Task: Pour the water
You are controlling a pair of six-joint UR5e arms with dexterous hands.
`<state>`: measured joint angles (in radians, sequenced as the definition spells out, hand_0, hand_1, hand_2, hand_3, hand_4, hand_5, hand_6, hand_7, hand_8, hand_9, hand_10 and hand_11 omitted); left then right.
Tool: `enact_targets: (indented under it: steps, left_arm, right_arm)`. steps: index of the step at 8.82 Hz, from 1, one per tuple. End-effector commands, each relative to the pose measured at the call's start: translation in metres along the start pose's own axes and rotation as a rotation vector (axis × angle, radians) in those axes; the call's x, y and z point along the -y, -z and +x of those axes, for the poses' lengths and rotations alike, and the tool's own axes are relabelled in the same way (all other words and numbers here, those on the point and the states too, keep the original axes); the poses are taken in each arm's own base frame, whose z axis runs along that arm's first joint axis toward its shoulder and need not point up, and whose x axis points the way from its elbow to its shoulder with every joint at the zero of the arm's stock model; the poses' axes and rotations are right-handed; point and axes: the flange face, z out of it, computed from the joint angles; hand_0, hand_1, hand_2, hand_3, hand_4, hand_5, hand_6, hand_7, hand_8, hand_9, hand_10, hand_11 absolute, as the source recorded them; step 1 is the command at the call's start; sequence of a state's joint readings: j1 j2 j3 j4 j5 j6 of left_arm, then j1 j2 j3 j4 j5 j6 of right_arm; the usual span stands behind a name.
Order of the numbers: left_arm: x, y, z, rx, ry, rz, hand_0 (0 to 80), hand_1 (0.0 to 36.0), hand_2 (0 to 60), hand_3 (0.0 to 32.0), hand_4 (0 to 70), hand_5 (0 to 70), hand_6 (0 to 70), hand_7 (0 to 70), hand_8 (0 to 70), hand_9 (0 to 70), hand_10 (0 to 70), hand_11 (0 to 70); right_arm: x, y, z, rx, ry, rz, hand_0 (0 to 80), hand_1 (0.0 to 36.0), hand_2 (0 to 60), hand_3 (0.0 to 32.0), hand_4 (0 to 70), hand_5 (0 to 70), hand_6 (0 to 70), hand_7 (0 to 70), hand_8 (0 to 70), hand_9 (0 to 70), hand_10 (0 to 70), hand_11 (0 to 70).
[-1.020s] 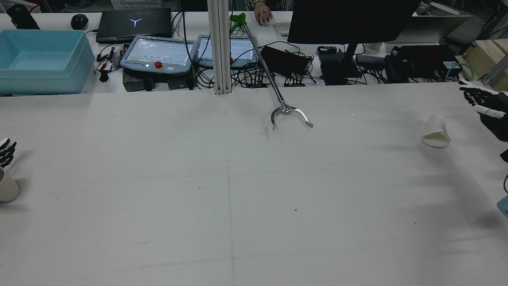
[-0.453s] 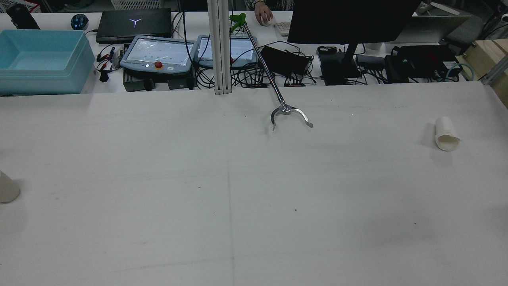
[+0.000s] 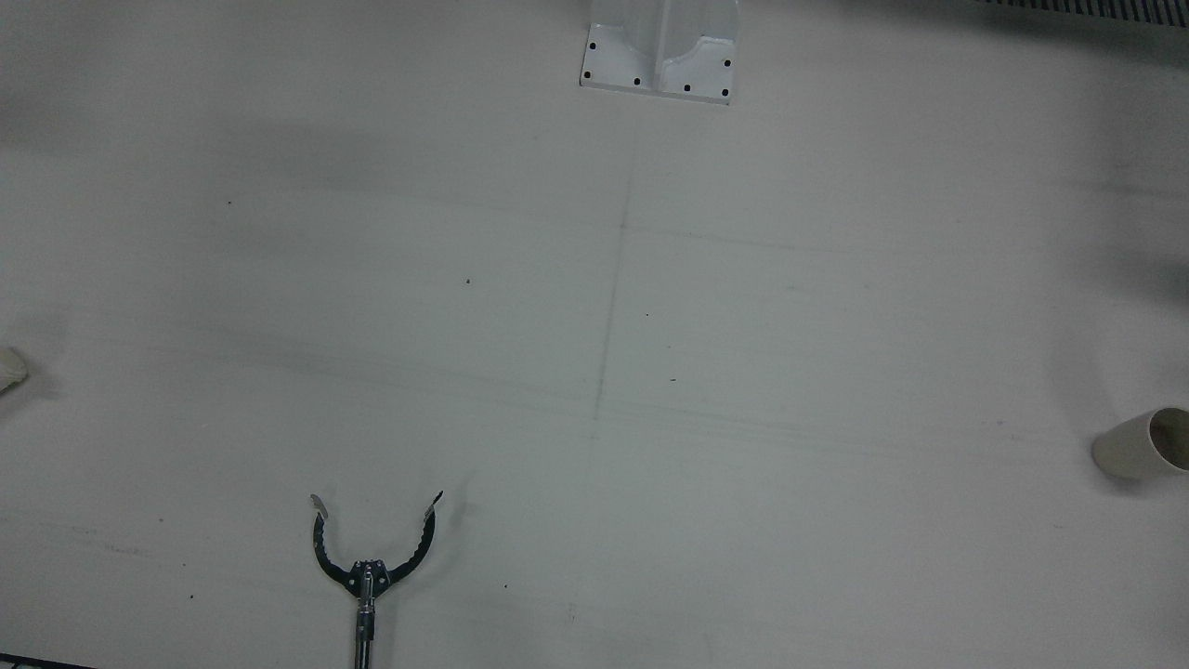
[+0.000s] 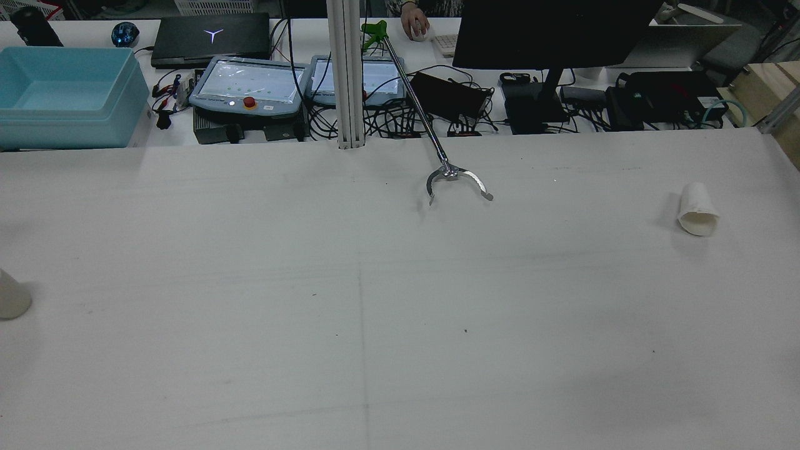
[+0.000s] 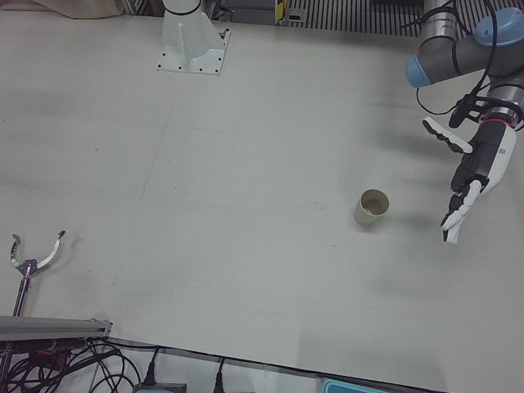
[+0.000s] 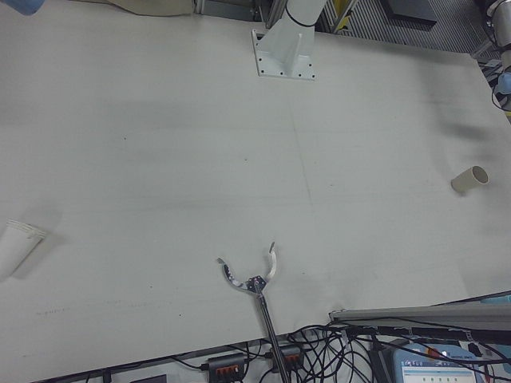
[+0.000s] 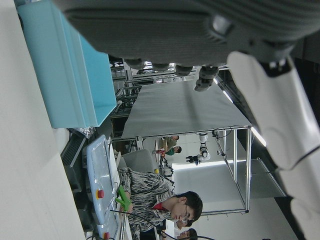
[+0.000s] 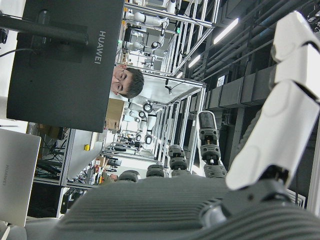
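white paper, two cups in all. one cup (image 5: 372, 209) stands upright at the right of centre in the left-front view, its open mouth showing; the same cup is cut by the left edge of the rear view and sits at the right edge of the front view. the other cup (image 4: 697, 209) lies tipped on its side at the right of the rear view, mouth toward the lower right; it is at the left edge of the right-front view. the two are well apart, at opposite ends of the table (image 4: 375, 325).

one left hand (image 5: 472, 176) hangs in the right part of the left-front view, fingers spread and pointing down, holding nothing, beside the upright cup but apart from it. the right hand (image 8: 200, 210) shows only in its own camera, lower part of the frame, where pale fingers stretch out; whether it is spread or closed i cannot tell.

one reacher tool (image 4: 459, 178) with a green handle lies at the upper centre of the rear view, its two curved claws apart. behind the table: one blue bin (image 4: 62, 94) at upper left, two tablets (image 4: 250, 84), one dark monitor (image 4: 550, 31), and a person's hand (image 4: 415, 25) on a mouse.
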<state>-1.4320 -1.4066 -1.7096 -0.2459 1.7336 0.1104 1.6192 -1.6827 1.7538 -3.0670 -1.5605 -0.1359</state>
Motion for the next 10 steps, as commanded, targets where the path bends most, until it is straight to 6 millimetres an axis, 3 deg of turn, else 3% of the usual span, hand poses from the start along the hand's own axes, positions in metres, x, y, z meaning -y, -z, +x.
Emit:
enact_targets:
  steps: [1,2,4,5,8,10]
  left_arm:
    - [-0.025,0.012,0.025,-0.039,-0.022,0.006,47.5,6.0,0.0,0.0,5.2,5.8,0.0,3.1,0.0,0.0,0.0,0.0]
    - [-0.027,0.015,0.022,-0.032,-0.021,0.005,47.8,6.2,0.0,0.0,6.0,6.3,0.0,3.4,0.0,0.0,0.0,0.0]
    - [-0.033,0.014,0.023,-0.034,-0.021,-0.008,47.9,8.3,0.0,0.0,5.3,8.4,0.2,4.4,0.0,0.0,0.0,0.0]
    - [-0.028,0.024,0.019,-0.031,-0.017,-0.007,47.8,8.6,0.0,0.0,5.1,8.4,0.2,4.3,0.0,0.0,0.0,0.0]
    - [-0.037,0.039,0.01,-0.016,-0.012,-0.031,48.5,8.8,0.0,0.0,5.0,10.2,0.7,5.6,0.0,0.0,0.0,0.1]
    - [-0.036,0.054,-0.001,0.003,-0.01,-0.021,48.5,8.3,0.0,0.0,5.7,10.3,0.9,5.7,0.0,0.0,0.0,0.1]
  right_arm:
    - [-0.011,0.04,-0.001,-0.001,0.0,-0.005,45.6,12.6,17.0,0.0,16.4,21.7,10.5,10.2,1.5,3.5,0.0,0.0]
    - [0.004,0.069,-0.005,0.014,-0.003,0.006,45.6,12.4,15.7,0.0,14.7,21.5,9.9,9.9,1.3,3.3,0.0,0.0]
    - [0.017,0.1,-0.002,0.008,-0.004,0.018,45.5,11.9,15.7,0.0,13.8,23.2,10.4,11.2,1.9,4.3,1.7,3.5]
    - [0.018,0.11,-0.002,0.008,-0.007,0.029,45.6,11.8,14.3,0.0,14.8,23.4,10.5,11.4,1.7,4.1,1.2,2.7]
    - [-0.001,0.11,-0.004,0.009,-0.019,-0.003,45.8,11.5,12.4,0.0,14.1,22.8,10.1,12.4,1.4,4.0,2.1,4.0]
    - [0.001,0.112,-0.004,0.01,-0.023,0.003,46.1,12.2,14.0,0.0,18.0,24.3,11.3,14.2,1.8,4.5,2.2,4.3]
